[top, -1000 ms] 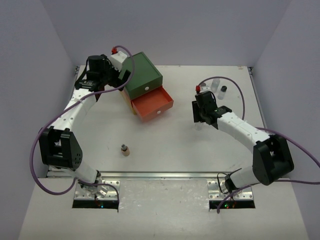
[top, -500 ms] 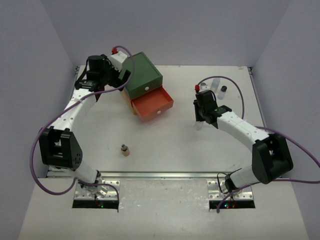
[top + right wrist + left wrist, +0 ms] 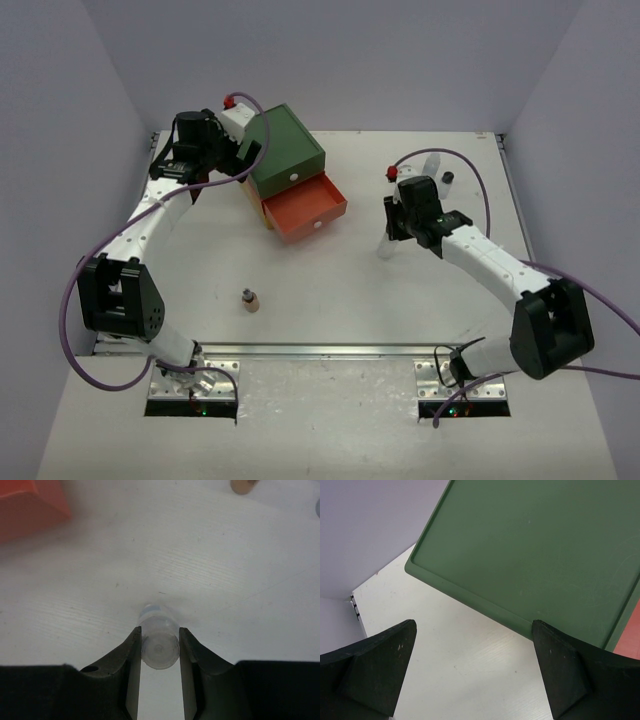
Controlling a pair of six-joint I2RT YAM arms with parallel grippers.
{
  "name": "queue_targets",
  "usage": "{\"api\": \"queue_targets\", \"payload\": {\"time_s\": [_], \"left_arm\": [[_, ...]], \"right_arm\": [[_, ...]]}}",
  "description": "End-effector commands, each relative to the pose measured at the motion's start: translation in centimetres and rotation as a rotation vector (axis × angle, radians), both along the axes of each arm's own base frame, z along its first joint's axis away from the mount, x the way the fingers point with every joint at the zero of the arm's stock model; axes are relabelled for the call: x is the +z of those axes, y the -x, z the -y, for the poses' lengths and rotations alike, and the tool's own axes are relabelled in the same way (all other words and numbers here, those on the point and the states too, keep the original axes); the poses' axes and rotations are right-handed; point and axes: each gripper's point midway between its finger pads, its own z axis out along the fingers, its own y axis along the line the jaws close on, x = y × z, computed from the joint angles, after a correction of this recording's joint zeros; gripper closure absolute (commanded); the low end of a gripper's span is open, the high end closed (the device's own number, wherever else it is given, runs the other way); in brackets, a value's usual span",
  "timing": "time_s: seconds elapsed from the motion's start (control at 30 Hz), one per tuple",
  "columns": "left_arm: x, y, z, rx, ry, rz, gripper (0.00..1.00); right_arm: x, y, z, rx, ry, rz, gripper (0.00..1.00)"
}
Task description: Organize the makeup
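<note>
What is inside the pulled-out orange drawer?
In the orange drawer only bare orange floor shows, with nothing lying on it. Its rear part sits under the green top, so anything there is hidden.

The left arm (image 3: pixel 150 215) reaches far forward on its own side. Its claw (image 3: pixel 472 635) is wide open, with the two fingers well apart. The right arm (image 3: pixel 480 255) bends inward to the middle. Its claw (image 3: pixel 159 637) points down, both fingers pressed on a bottle (image 3: pixel 159 652).
</note>
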Motion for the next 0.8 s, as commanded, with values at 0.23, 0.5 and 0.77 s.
{"api": "queue_targets", "payload": {"time_s": [0.23,0.5,0.77], "left_arm": [[0.1,0.5,0.1,-0.003,-0.002,-0.005,0.00],[-0.2,0.2,0.1,0.007,0.005,-0.014,0.00],[-0.8,0.0,0.1,0.012,0.007,-0.026,0.00]], "right_arm": [[14.1,-2.2,-5.2,0.203,-0.214,0.276,1.00],[21.0,-3.5,-12.7,0.352,-0.337,0.417,1.00],[18.4,-5.1,-21.4,0.451,-0.531,0.317,1.00]]}}
